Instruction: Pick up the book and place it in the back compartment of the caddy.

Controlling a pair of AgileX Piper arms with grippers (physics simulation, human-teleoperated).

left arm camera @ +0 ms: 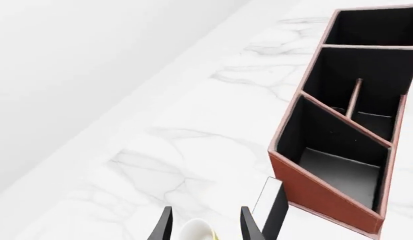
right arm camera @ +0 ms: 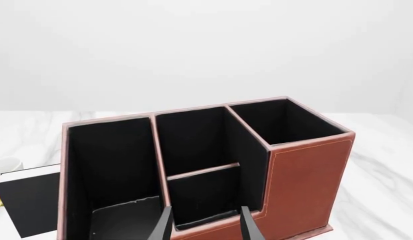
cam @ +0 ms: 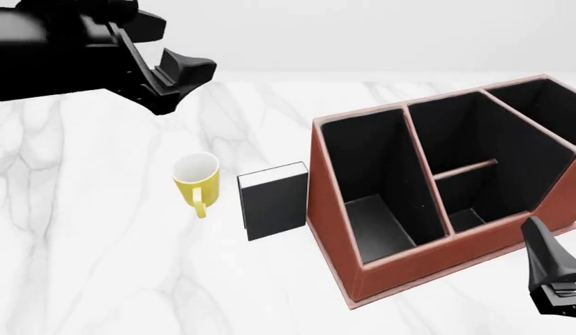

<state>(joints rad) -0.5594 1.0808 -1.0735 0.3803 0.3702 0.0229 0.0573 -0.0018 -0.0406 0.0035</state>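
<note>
While left end effector (left arm camera: 204, 225) hangs spread, empty, above mug (cam: 196, 179) | right end effector (right arm camera: 205, 223) spread, empty | book (cam: 274, 201) upright beside caddy (cam: 337, 230)

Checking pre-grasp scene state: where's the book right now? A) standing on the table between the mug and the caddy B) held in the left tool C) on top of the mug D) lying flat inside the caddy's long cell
A: in the front view the book stands upright on the table, with the mug on one side and the caddy on the other; neither tool holds it.
</note>
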